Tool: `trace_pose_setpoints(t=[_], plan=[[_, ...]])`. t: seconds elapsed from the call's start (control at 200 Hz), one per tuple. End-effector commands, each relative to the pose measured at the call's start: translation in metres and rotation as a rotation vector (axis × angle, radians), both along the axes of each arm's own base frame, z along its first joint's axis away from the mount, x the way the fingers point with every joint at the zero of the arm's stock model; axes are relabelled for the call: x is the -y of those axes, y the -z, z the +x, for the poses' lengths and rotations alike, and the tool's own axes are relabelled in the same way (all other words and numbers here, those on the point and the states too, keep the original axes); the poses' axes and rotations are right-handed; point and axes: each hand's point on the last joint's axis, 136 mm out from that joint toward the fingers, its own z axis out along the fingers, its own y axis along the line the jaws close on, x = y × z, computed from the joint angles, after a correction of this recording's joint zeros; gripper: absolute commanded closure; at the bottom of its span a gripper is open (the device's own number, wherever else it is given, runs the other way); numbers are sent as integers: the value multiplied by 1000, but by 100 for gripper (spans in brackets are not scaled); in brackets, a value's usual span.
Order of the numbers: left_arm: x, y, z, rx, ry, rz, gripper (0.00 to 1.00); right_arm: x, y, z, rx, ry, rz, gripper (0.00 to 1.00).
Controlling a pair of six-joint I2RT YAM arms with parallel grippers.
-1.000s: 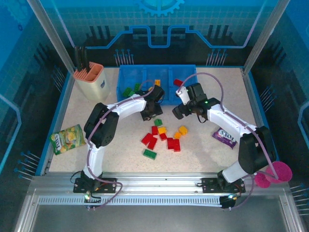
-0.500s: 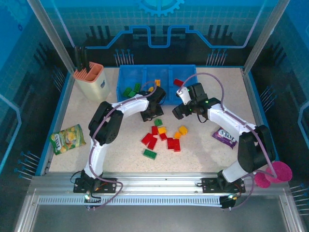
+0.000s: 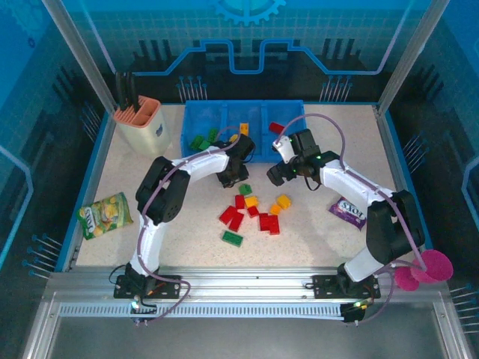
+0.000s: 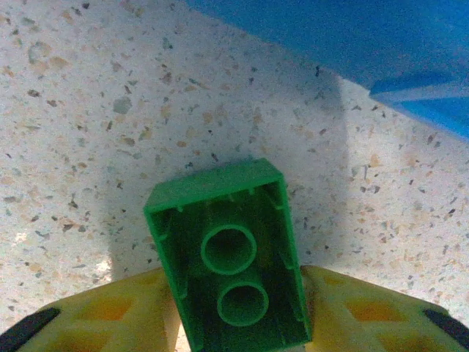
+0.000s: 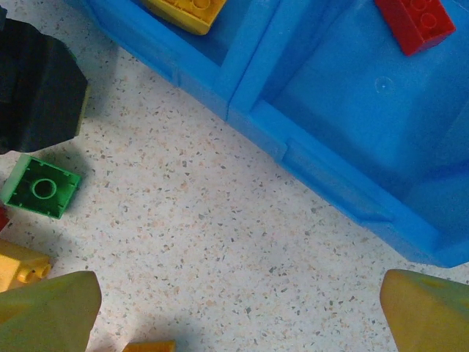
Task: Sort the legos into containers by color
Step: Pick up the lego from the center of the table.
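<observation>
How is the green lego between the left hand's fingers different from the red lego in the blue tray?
The green lego is upside down, showing its hollow bottom; the red lego shows its studs on top. The green lego sits between the fingers of the left hand, outside the blue tray; the red lego lies inside it. Both are rectangular bricks.
</observation>
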Motion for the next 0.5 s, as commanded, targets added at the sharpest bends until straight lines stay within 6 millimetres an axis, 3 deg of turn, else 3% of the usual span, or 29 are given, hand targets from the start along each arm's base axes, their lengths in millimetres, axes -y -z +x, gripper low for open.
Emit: trace_pose_setpoints(t=[0.0, 0.26, 0.495], plan=[[-20, 12, -18, -62, -16, 54, 56, 1, 0, 5, -5, 9, 21, 1], [-32, 11, -36, -97, 10, 79, 69, 2, 4, 4, -16, 12, 11, 1], [-43, -16, -56, -119, 59, 135, 72, 1, 7, 4, -23, 10, 12, 2]])
